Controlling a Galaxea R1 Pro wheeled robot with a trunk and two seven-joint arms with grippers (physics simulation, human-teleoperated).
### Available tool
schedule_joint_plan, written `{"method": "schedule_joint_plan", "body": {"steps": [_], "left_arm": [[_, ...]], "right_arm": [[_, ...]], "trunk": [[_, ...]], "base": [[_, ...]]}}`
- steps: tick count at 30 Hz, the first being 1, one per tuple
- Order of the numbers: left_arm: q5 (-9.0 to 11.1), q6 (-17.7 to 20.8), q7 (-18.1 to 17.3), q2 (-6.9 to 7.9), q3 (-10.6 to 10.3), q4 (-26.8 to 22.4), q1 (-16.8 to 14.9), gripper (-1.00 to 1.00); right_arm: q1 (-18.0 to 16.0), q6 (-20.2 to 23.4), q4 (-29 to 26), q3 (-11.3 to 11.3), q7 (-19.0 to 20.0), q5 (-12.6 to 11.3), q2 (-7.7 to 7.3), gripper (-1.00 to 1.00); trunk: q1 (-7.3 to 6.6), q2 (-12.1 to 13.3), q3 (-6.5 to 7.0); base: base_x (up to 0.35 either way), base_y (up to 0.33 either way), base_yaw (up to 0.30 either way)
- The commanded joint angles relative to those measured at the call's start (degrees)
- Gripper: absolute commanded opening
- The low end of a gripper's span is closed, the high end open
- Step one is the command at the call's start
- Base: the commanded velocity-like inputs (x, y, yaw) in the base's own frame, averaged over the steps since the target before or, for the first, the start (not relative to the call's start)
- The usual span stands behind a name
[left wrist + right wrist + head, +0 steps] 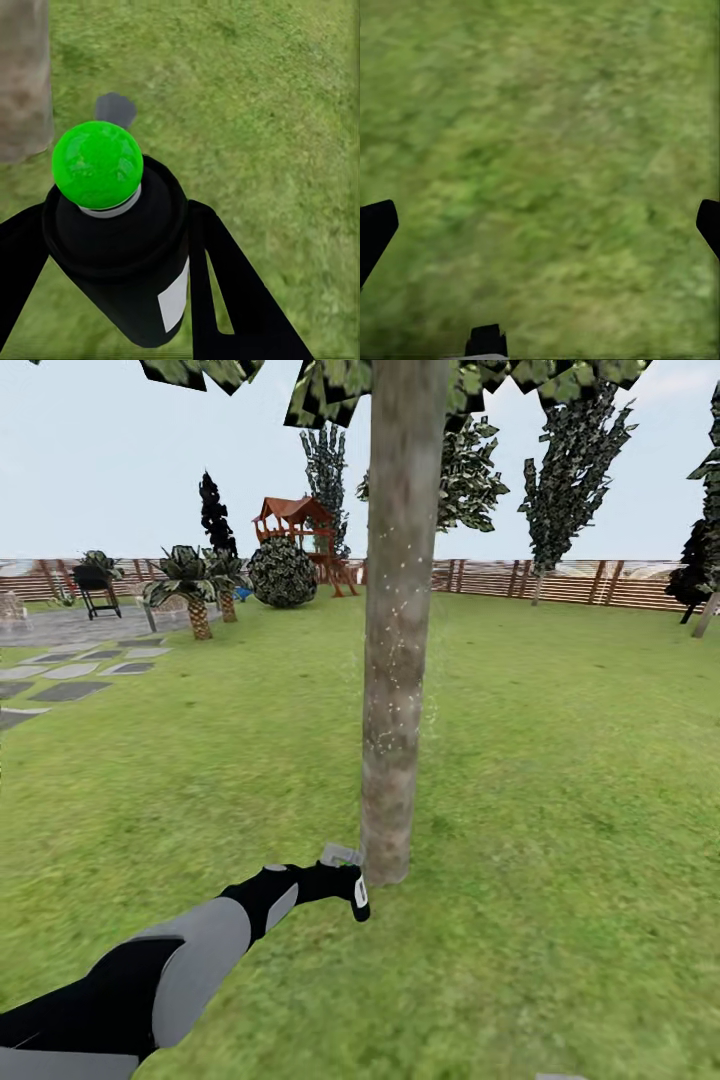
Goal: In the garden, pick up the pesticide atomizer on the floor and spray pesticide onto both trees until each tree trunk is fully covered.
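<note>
A tree trunk (400, 610), pale and mottled, rises straight ahead on the lawn, with fine white specks scattered over its middle. Part of its leafy crown (330, 385) shows overhead. My left gripper (340, 882) is low beside the trunk's base, shut on the pesticide atomizer (355, 890). In the left wrist view the atomizer (127, 255) is a black bottle with a white label and a green dot on top, gripped between the two fingers (232, 292), and the trunk (22, 75) stands close by. My right gripper (540, 225) hangs open over bare grass.
Grey stone paving (70, 670) lies at the left, with low palm-like plants (190, 585) and a black grill (95, 588) beyond. A round shrub (282, 572), a red playset (300, 525), dark conifers (575, 460) and the slat fence (580, 582) line the back. Open lawn spreads to the right.
</note>
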Motion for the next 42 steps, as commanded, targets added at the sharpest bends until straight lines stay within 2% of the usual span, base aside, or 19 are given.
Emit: {"method": "schedule_joint_plan", "body": {"steps": [1,3,5,7,11,12,14,18,20,21,23,24,27,29,32,34,36,38,42], "left_arm": [[-0.49,0.1,-0.19,-0.01,0.58,-0.07,0.12,-1.0],[-0.49,0.02,-0.19,-0.01,0.58,-0.07,0.41,-1.0],[-0.49,-0.02,-0.18,-0.01,0.58,-0.07,0.49,-1.0],[-0.5,-0.02,-0.18,-0.01,0.58,-0.12,0.59,-1.0],[-0.43,-0.02,-0.22,-0.01,0.57,-0.17,0.65,-1.0],[-0.32,-0.02,-0.24,-0.01,0.58,-0.27,0.66,-1.0],[-0.21,-0.02,-0.26,0.16,0.58,-0.58,0.66,-1.0],[-0.12,-0.14,-0.53,0.3,0.58,-0.78,0.66,-1.0],[-0.31,-1.99,-0.7,0.5,0.57,-0.61,0.66,-1.0],[-0.44,-5.2,-1.2,0.87,0.51,-0.52,0.66,-1.0],[-0.52,-8.88,-3.85,1.54,0.41,-0.57,0.66,-1.0],[-0.54,-9.87,-7.01,1.83,0.35,-0.71,0.66,-1.0],[-0.5,-11.25,-19.68,2.29,-0.06,-1.34,0.66,-1.0],[-0.6,-11.41,-28.63,2.33,-1.37,-4.13,0.66,-1.0],[-0.6,-11.28,-34.32,2.28,-5.84,-5.61,0.66,-1.0],[-0.57,-11.22,-36.0,2.12,-8.41,-5.92,0.66,-1.0],[-0.54,-11.2,-37.35,1.95,-9.55,-6.04,0.66,-1.0],[-0.51,-11.19,-38.98,1.82,-10.02,-6.1,0.66,-1.0],[-0.49,-11.17,-40.18,1.73,-10.28,-6.13,0.66,-1.0]], "right_arm": [[-0.1,-0.4,0.24,0.51,0.01,-0.54,-0.01,1.0],[-0.1,-0.45,0.2,0.51,-0.03,-0.5,-0.13,1.0],[-0.1,-0.54,0.16,0.51,-0.05,-0.51,-1.11,1.0],[-0.15,-1.0,-0.56,0.51,-0.07,-0.54,-3.26,1.0],[-0.25,-0.55,-11.43,0.46,-0.07,-0.49,-10.25,1.0],[-0.32,0.51,-14.92,0.43,-0.07,-0.49,-12.31,1.0],[-0.85,4.2,-19.63,0.37,-0.08,-0.48,-14.94,1.0],[-8.66,15.44,-23.88,0.34,1.81,-0.58,-19.67,1.0],[-12.86,20.58,-24.38,0.3,7.84,-0.74,-22.03,1.0],[-15.78,23.2,-24.55,0.27,14.91,-0.87,-23.59,1.0],[-19.59,25.05,-24.65,0.25,25.07,-0.94,-24.59,1.0],[-21.37,26.38,-24.68,0.25,30.31,-1.0,-24.81,1.0],[-26.86,33.94,-25.24,0.21,45.2,-1.19,-24.77,1.0],[-31.14,36.84,-26.6,0.22,54.97,-1.21,-23.66,1.0],[-34.19,41.52,-27.11,0.19,61.26,-1.26,-22.8,1.0],[-35.11,43.35,-27.32,0.17,64.81,-1.27,-21.17,1.0],[-35.51,44.19,-28.65,0.2,68.18,-1.25,-18.34,1.0],[-35.67,44.63,-29.81,0.29,70.69,-1.21,-14.48,1.0],[-35.77,44.89,-30.48,0.66,72.43,-1.0,-7.01,1.0]], "trunk": [[-0.02,-0.08,-0.09],[-0.02,-0.08,-0.09],[-0.02,-0.08,-0.09],[-0.02,-0.08,-0.09],[-0.02,-0.08,-0.09],[-0.02,-0.08,-0.09],[-0.02,-0.08,-0.09],[-0.02,-0.08,-0.09],[-0.02,-0.08,-0.09],[-0.02,-0.08,-0.09],[-0.02,-0.08,-0.09],[-0.02,-0.08,-0.09],[-0.02,-0.08,-0.09],[-0.02,-0.08,-0.09],[-0.02,-0.08,-0.09],[-0.02,-0.08,-0.09],[-0.02,-0.08,-0.09],[-0.02,-0.08,-0.09],[-0.02,-0.08,-0.09]], "base": [[-0.35,0.066,0.0],[-0.35,0.069,0.0],[-0.35,0.071,0.0],[-0.342,0.065,0.0],[-0.117,0.017,0.0],[-0.027,0.004,0.0],[-0.014,0.002,0.0],[-0.004,0.001,0.0],[-0.001,0.0,0.0],[0.0,0.0,0.0],[0.0,0.0,0.0],[0.0,0.0,0.0],[0.0,0.0,0.0],[0.0,0.0,0.0],[0.0,0.0,0.0],[0.0,0.0,0.0],[0.0,0.0,0.0],[0.0,0.0,0.0],[0.0,0.0,0.0]]}}
